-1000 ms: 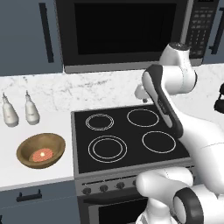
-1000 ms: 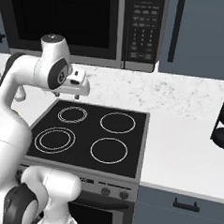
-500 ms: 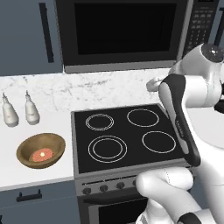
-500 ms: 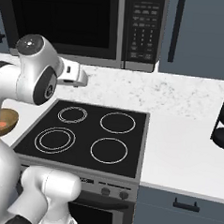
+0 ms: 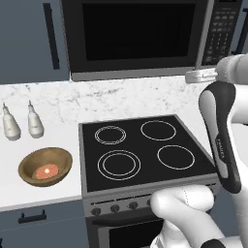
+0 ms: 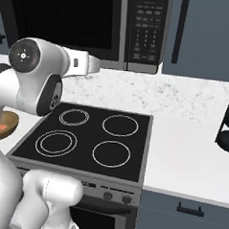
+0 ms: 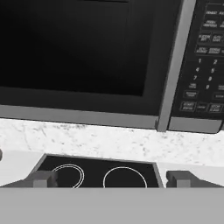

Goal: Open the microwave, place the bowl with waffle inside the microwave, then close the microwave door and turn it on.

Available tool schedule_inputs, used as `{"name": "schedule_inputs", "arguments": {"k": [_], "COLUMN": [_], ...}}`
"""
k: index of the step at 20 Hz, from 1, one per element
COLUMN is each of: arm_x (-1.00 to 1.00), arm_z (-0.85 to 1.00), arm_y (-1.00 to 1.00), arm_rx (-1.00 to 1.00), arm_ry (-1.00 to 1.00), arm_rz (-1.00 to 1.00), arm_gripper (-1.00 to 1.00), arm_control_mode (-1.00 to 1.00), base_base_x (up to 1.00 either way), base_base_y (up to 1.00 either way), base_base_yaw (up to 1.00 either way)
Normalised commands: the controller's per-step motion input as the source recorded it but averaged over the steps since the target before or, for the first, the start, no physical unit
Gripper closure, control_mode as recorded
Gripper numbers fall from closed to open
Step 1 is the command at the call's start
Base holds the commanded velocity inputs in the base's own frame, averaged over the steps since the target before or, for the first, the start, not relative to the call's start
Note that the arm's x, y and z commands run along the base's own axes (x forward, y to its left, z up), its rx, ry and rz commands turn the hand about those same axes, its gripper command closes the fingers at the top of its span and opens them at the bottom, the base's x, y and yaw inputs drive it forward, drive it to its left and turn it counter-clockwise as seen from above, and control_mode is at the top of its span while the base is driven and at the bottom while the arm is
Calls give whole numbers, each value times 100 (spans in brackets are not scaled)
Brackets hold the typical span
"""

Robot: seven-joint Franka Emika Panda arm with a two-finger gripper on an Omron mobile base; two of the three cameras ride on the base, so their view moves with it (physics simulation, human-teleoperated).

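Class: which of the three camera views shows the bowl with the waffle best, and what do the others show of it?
The left base view: the whole bowl sits on the counter left of the stovetop, waffle inside. In the right base view, part of the bowl peeks from behind the arm. The hand view faces the microwave.

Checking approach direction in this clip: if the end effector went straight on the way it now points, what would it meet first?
Probably the microwave door, near its right edge by the keypad; the open end effector faces it across the stovetop. Depth unclear.
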Motion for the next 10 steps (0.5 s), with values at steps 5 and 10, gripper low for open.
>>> {"name": "schedule_inputs", "arguments": {"k": [5, 10], "arm_x": [-13, 0], "arm_z": [24, 15], "arm_y": [-74, -33], "arm_rx": [1, 0], "arm_ry": [-16, -17], "arm_rz": [-2, 0], "arm_gripper": [-100, -100], "arm_control_mode": [-100, -100], "base_base_x": [0, 0], "base_base_y": [0, 0], "base_base_yaw": [0, 0]}}
